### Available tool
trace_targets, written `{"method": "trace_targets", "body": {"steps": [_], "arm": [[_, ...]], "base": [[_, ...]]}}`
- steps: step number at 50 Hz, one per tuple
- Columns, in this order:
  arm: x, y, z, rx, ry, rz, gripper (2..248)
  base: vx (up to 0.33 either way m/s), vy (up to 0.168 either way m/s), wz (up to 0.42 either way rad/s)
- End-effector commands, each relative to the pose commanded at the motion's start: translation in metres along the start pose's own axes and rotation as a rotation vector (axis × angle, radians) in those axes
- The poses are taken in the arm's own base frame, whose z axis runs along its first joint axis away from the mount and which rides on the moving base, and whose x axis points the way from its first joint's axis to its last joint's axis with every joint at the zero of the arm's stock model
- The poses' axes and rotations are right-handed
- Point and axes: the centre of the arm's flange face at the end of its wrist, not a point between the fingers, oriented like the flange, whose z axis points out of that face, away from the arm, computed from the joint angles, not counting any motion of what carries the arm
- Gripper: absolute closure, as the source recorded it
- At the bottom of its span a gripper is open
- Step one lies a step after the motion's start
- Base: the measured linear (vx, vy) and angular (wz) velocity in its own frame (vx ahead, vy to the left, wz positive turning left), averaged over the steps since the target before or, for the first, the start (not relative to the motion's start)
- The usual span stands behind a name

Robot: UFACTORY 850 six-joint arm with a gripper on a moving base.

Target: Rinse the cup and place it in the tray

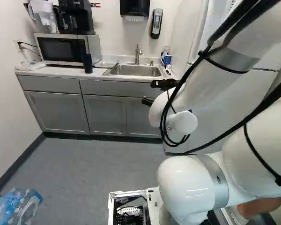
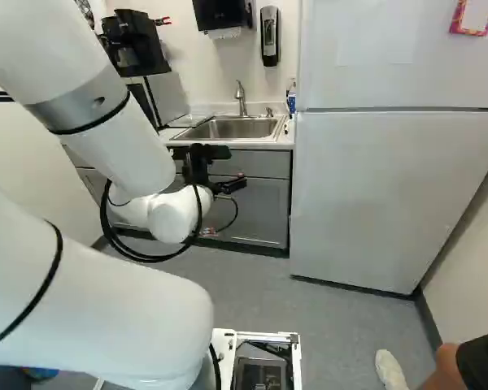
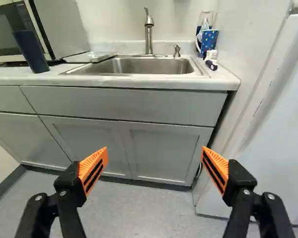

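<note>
Nearest: thick white robot arm [image 1: 192,187], reaching forward over the grey floor toward the sink side.
End effector: black, two fingers [image 2: 232,185], orange pads [image 3: 93,170] spread wide apart, holding nothing. It points at the grey cabinets [image 3: 124,144], in front of and below the far counter.
Cup: tall dark-blue cylindrical cup [image 3: 31,51], upright on the white surface [image 3: 154,82], left of the sink, by the right front corner of the microwave. Well apart from the fingers.
Tray: low, flat, light-coloured tray [image 3: 89,57], between cup and sink, just beside the sink's left rim. Can't tell whether they touch.
Sink: stainless steel basin [image 3: 139,66], set in the surface; silver curved faucet [image 3: 148,34] at its far side.
Right of sink: blue mug with light dots [image 3: 208,40], near the corner.
Left: silver-and-black microwave [image 1: 61,49] on the surface, black coffee maker [image 1: 75,18] on top.
Right: tall white fridge [image 2: 374,195].
</note>
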Motion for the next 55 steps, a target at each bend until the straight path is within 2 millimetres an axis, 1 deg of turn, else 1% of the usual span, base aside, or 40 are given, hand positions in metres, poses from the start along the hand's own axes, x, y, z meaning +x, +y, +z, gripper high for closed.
{"method": "trace_targets", "body": {"steps": [55], "arm": [[0.066,0.006,0.027,-0.018,0.134,0.004,3]], "base": [[0.000,0.000,0.000]]}}
